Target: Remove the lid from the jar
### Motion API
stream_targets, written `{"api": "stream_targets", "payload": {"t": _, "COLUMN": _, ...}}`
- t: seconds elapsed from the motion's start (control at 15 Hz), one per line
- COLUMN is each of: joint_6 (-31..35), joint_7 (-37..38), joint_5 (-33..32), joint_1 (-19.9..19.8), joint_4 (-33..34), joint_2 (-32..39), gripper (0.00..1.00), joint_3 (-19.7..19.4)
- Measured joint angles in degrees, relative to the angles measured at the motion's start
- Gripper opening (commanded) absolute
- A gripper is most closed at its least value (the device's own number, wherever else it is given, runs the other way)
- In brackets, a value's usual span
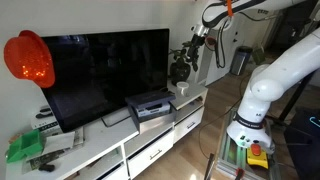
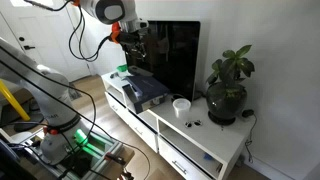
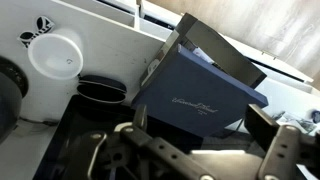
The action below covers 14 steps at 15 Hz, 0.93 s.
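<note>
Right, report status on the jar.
Gripper open, empty, hovering above the grey box. Jar untouched, clear of the fingers; lid state unclear. Grey box tight beside jar, white cup on its other side.

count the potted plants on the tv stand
1. The plant stands at the end of the stand, beside the TV, with a white cup near it. Both exterior views show only this one; the TV could hide another.
</note>
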Motion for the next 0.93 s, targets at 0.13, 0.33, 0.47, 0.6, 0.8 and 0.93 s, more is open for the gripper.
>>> {"api": "stream_targets", "payload": {"t": 0.13, "joint_6": 0.0, "joint_7": 0.0, "joint_5": 0.0, "joint_1": 0.0, "joint_4": 0.0, "joint_2": 0.0, "gripper": 1.0, "joint_3": 0.0}}
{"api": "stream_targets", "payload": {"t": 0.33, "joint_6": 0.0, "joint_7": 0.0, "joint_5": 0.0, "joint_1": 0.0, "joint_4": 0.0, "joint_2": 0.0, "gripper": 1.0, "joint_3": 0.0}}
{"api": "stream_targets", "payload": {"t": 0.47, "joint_6": 0.0, "joint_7": 0.6, "joint_5": 0.0, "joint_1": -0.3, "joint_4": 0.0, "joint_2": 0.6, "gripper": 1.0, "joint_3": 0.3}}
{"api": "stream_targets", "payload": {"t": 0.6, "joint_6": 2.1, "joint_7": 2.8, "joint_5": -1.6, "joint_1": -1.9, "joint_4": 0.0, "joint_2": 4.8, "gripper": 1.0, "joint_3": 0.3}}
{"api": "stream_targets", "payload": {"t": 0.8, "joint_6": 10.0, "joint_7": 3.4, "joint_5": -6.7, "joint_1": -2.9, "joint_4": 0.1, "joint_2": 16.0, "gripper": 1.0, "joint_3": -0.8}}
{"api": "stream_targets", "payload": {"t": 0.93, "joint_6": 14.8, "joint_7": 2.0, "joint_5": -9.4, "joint_1": -2.8, "joint_4": 0.8, "joint_2": 23.7, "gripper": 1.0, "joint_3": -1.4}}
